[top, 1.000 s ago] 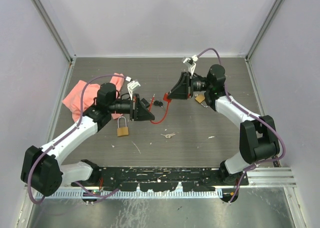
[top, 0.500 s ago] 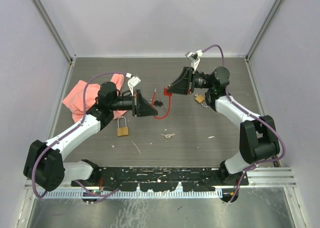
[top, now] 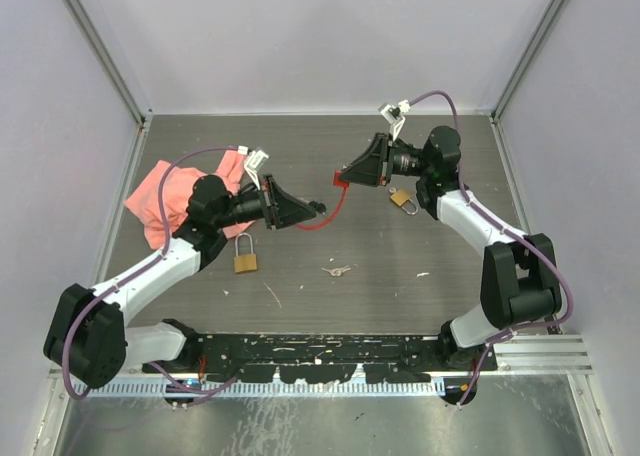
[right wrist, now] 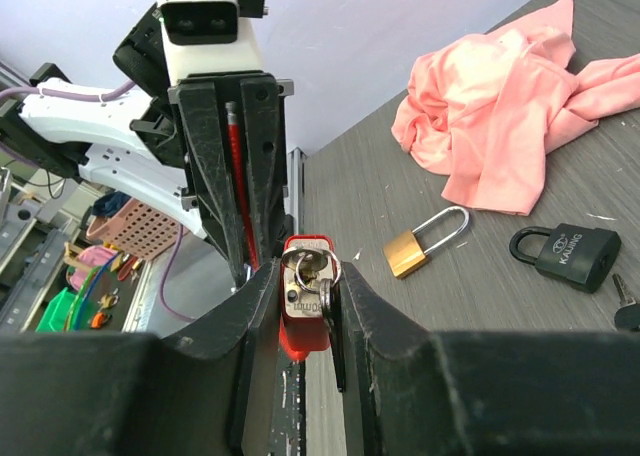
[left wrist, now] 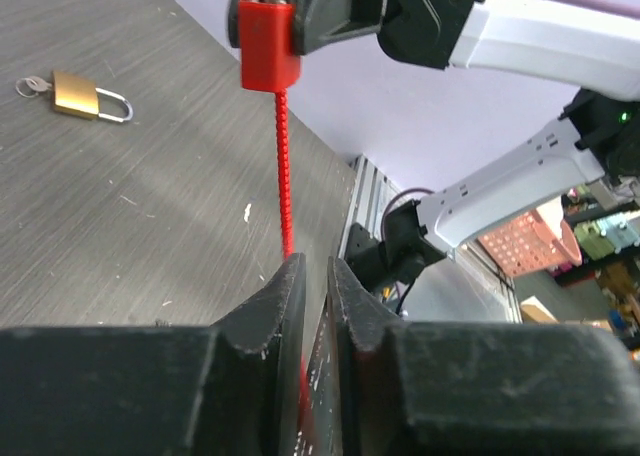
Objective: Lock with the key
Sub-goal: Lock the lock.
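Note:
My right gripper [top: 341,179] is shut on the red lock body [right wrist: 305,311], held above the table. A key ring with a dark key [right wrist: 312,268] sits in the end of the lock body that faces the right wrist camera. The red cable [left wrist: 283,166] runs from that body across to my left gripper [top: 300,216]. The left fingers [left wrist: 290,296] stand only a narrow slit apart, with the cable passing between them. In the right wrist view the cable [right wrist: 237,176] shows between the left arm's fingers, straight ahead of the lock.
A brass padlock [top: 245,256] lies near the left arm and another [top: 403,200] under the right arm. A black padlock [right wrist: 565,256] and a pink cloth [top: 165,191] lie at the left. Small loose keys [top: 337,270] lie mid-table.
The right gripper has carried the red lock body up and back. The left gripper has swung to face it, lifting the cable, and its fingers have parted slightly.

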`<state>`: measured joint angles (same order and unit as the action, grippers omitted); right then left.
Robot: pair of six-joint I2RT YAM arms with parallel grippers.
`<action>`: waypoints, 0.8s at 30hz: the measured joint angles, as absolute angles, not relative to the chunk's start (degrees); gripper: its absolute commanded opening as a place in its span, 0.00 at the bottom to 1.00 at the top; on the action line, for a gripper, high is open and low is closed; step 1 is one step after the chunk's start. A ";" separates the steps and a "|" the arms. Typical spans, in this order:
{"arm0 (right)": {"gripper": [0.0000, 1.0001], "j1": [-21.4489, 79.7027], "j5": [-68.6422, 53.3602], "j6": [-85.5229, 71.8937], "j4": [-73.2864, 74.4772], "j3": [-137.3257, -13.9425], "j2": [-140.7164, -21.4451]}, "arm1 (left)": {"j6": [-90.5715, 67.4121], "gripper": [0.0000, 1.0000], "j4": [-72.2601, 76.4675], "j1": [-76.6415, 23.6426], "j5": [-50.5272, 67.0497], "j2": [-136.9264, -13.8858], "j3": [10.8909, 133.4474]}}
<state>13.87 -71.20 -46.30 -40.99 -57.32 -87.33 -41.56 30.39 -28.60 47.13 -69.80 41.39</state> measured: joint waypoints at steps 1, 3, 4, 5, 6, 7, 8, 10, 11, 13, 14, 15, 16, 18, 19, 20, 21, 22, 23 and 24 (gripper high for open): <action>0.01 13.58 -71.26 -45.93 -40.62 -57.32 -87.00 | -42.33 0.27 31.53 -28.45 46.28 -69.67 40.93; 0.01 13.45 -71.85 -45.28 -40.40 -57.32 -86.17 | -43.79 0.32 33.82 -28.25 44.93 -69.54 40.23; 0.01 13.50 -72.36 -45.04 -40.25 -57.32 -85.67 | -44.91 0.33 35.29 -28.08 44.12 -69.47 39.79; 0.01 13.52 -72.77 -44.82 -40.25 -57.34 -85.08 | -45.80 0.33 36.42 -28.01 43.57 -69.43 39.46; 0.01 13.54 -73.19 -44.66 -40.25 -57.34 -84.62 | -46.78 0.33 37.69 -28.01 43.00 -69.43 39.13; 0.01 13.54 -73.47 -44.49 -40.25 -57.34 -84.14 | -47.53 0.33 38.70 -27.97 42.46 -69.41 38.85; 0.01 13.54 -73.65 -44.45 -40.27 -57.36 -83.83 | -48.45 0.37 39.72 -27.94 42.02 -69.41 38.63; 0.01 13.54 -73.78 -44.40 -40.32 -57.39 -83.29 | -49.71 0.49 41.47 -27.88 41.41 -69.38 38.35; 0.01 13.52 -73.78 -44.47 -40.34 -57.39 -83.22 | -50.30 0.56 42.06 -27.83 41.12 -69.32 38.22; 0.01 13.15 -73.54 -45.12 -40.73 -57.43 -83.24 | -51.55 0.71 43.29 -27.66 40.18 -68.84 37.63; 0.01 12.82 -73.34 -46.15 -41.25 -57.43 -83.29 | -51.92 0.77 43.72 -27.62 39.53 -68.29 37.08; 0.01 12.40 -73.08 -47.59 -42.33 -57.43 -83.37 | -52.16 0.83 44.05 -27.57 38.61 -67.40 36.21; 0.01 11.97 -72.86 -49.10 -43.62 -57.47 -83.48 | -52.40 0.89 44.29 -27.49 37.47 -66.24 35.09; 0.01 10.26 -72.07 -54.43 -48.69 -57.82 -84.55 | -52.18 0.97 44.47 -27.35 34.54 -63.18 32.21; 0.01 9.32 -71.59 -57.58 -51.86 -58.17 -85.43 | -51.68 0.98 44.62 -27.33 32.40 -61.17 30.37; 0.01 8.62 -71.20 -60.05 -54.28 -58.54 -86.21 | -51.44 0.98 44.64 -27.29 30.96 -59.72 29.10; 0.01 7.90 -70.81 -63.16 -57.41 -58.98 -87.37 | -51.22 0.98 44.75 -27.29 28.75 -57.80 27.44; 0.01 7.27 -70.46 -66.02 -60.20 -59.57 -88.53 | -51.11 0.98 44.75 -27.27 26.63 -56.10 26.00; 0.01 6.76 -70.13 -68.27 -62.41 -60.01 -89.47 | -51.09 0.98 44.71 -27.24 25.06 -54.98 25.08; 0.01 6.28 -69.71 -70.41 -64.31 -60.42 -90.28 | -51.13 0.98 44.69 -27.24 23.16 -53.98 24.27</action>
<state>6.28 -69.71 -70.41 -64.31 -60.42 -90.28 -51.13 44.69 -27.24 23.16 -53.98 24.27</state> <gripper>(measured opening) 0.310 0.982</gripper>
